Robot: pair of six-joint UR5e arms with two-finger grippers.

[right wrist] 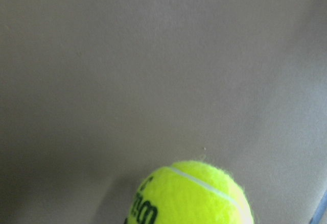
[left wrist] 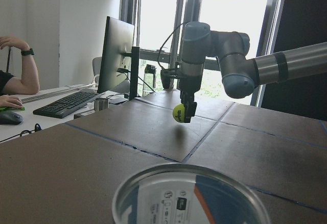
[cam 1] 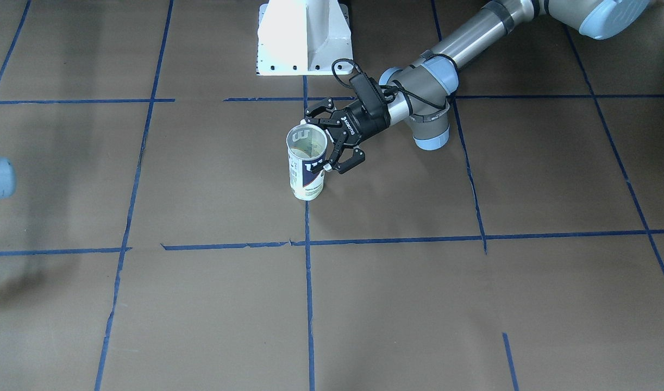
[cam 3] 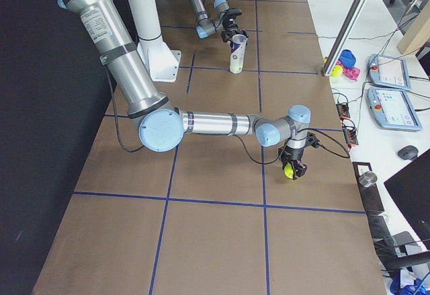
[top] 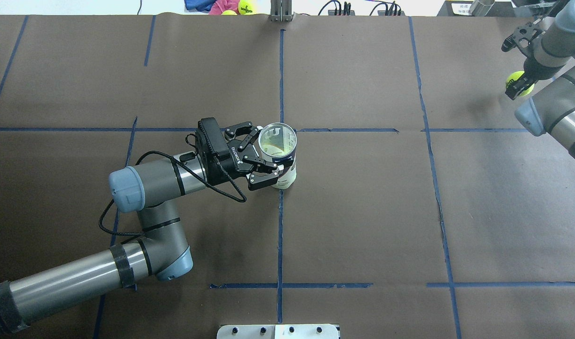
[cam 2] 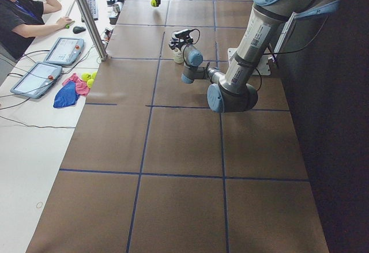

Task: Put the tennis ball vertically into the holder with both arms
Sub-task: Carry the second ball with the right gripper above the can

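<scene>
Tennis ball (right wrist: pixel 196 196): light, springy and felt-covered, by my judgement. The nap should give the pads good friction, and a firm squeeze would dent it rather than harm it.
Best hold on the ball: across its widest part, as it was held here, which left the underside free to enter the can first.
Ball's place: raised off the table (top: pixel 363 212), well apart from the holder (cam 1: pixel 306 179), out toward the robot's right.
Right gripper (top: pixel 518 85): closed on the ball, one finger on each side.
Holder: a thin clear-plastic can standing upright with its mouth upward. It was probably light, smooth-walled, easy to tip and easy to crush if squeezed hard.
Left gripper (top: pixel 267 153): jaws spread wide around the holder's upper wall from the robot's left. The pads appeared to rest against it, steadying the can.
Holder's contents: a pale yellow-green tint showed inside. Whether a ball lay at the bottom could not be told.
Fit: the ball looked about as wide as the mouth, so I judged it would need to be centred over the rim and lowered straight down.
</scene>
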